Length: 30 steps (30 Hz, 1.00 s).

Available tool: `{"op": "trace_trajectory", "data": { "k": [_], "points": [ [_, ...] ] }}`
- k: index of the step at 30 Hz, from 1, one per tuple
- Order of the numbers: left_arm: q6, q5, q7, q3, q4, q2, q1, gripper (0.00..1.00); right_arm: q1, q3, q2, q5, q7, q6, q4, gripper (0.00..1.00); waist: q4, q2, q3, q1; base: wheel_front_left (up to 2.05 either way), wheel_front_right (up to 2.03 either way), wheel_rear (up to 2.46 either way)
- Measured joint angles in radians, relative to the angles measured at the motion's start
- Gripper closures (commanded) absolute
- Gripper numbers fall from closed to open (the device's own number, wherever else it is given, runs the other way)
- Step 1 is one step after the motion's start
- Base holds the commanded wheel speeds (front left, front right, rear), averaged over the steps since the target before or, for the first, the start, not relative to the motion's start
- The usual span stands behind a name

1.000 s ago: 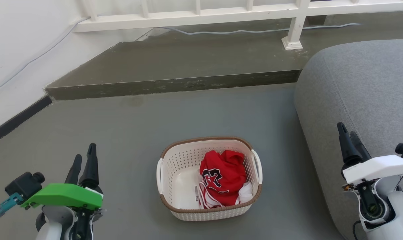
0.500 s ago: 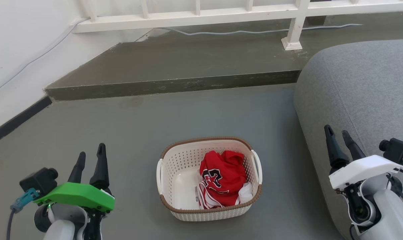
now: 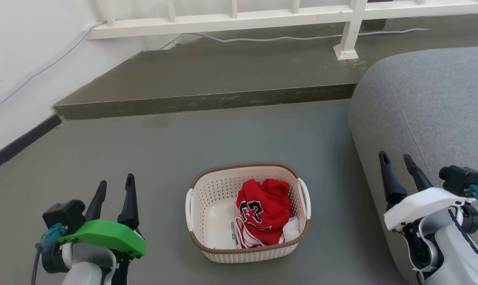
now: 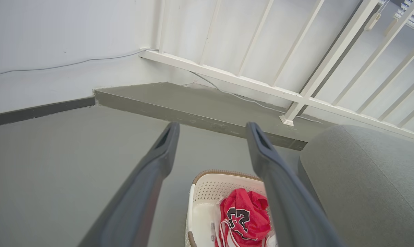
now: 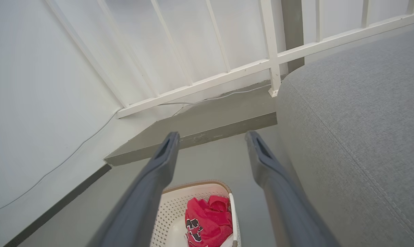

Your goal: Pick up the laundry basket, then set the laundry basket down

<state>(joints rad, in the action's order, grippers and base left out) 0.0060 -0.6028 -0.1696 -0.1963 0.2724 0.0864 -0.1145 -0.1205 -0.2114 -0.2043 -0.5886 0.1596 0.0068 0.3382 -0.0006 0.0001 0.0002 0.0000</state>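
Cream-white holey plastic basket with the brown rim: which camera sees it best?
The head view. There the whole cream-white perforated plastic basket shows from above, with its brown rim all the way round and both white handles. Both wrist views catch just part of it, cut off at the bottom edge.

You have a cream-white basket (image 3: 211, 194) dotted with holes, its rim brown and woven-looking; the shirt (image 3: 264, 206) in it is red with black-and-white lettering, the floor (image 3: 164, 146) and sofa (image 3: 429, 99) both grey
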Motion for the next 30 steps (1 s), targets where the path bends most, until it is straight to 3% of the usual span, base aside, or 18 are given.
{"op": "trace_trajectory", "data": {
  "k": [26,30],
  "points": [
    [0.039,0.327,-0.079,-0.046,0.026,-0.001,-0.04,0.0,-0.036,-0.047,-0.026,0.295,0.088,-0.018,0.033,0.0,-0.002,0.0,-0.001,0.0,0.0,0.0,0.0],
    [0.039,0.333,-0.079,-0.048,0.03,-0.002,-0.044,0.0,-0.036,-0.044,-0.027,0.3,0.088,-0.018,0.037,0.0,-0.001,0.0,-0.002,0.0,0.0,0.0,0.0]
  ]
}}
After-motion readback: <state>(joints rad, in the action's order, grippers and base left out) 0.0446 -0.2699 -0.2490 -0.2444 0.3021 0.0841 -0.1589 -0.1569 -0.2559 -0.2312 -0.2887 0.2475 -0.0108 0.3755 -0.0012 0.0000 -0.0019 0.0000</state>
